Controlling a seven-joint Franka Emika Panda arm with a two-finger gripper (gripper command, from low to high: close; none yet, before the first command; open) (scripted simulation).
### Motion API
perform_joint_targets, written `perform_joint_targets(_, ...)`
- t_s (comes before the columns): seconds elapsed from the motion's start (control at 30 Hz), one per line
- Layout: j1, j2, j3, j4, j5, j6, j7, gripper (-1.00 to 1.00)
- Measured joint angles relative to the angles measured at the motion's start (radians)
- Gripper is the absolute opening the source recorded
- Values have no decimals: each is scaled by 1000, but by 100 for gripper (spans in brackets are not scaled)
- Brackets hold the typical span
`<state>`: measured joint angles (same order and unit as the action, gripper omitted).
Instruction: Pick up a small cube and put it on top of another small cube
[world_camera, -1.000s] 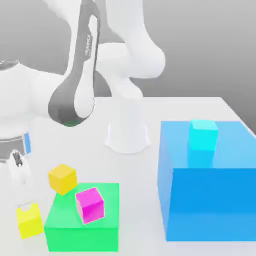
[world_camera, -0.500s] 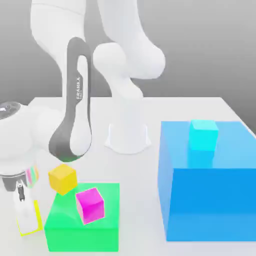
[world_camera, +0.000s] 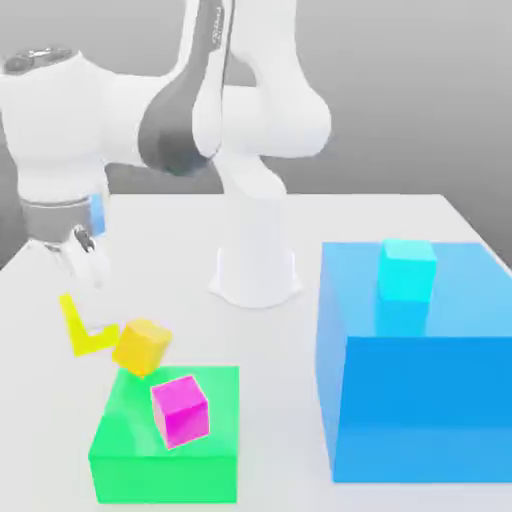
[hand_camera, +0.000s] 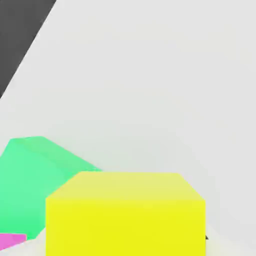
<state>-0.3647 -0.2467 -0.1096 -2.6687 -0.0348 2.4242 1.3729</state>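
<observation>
With the jaws clamped on the small yellow cube (world_camera: 82, 329) raised just beside the orange cube (world_camera: 142, 346), you could nudge that orange cube off its spot.

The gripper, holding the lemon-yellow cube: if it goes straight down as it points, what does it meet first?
Probably the bare table. The gripper grips the lemon-yellow cube beside the orange-yellow cube, though depth is unclear.

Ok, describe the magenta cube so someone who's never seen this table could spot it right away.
Find the flat green block at the table's front, on the exterior view's left. The magenta cube sits tilted on its top. The orange-yellow cube beside it is off the block's back edge.
</observation>
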Motion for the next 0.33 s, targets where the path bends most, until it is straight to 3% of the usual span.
perform_joint_targets(0.1, 1, -57, 10, -42, -5, -15, 1, -100)
perform_joint_targets(0.23, 4, 50, 8, -83, 2, 133, -6, -100)
perform_joint_targets(0.27, 4, 67, 9, -89, 4, 155, -7, 100)
perform_joint_targets(0.33, 4, 67, 9, -89, 4, 155, -7, 100)
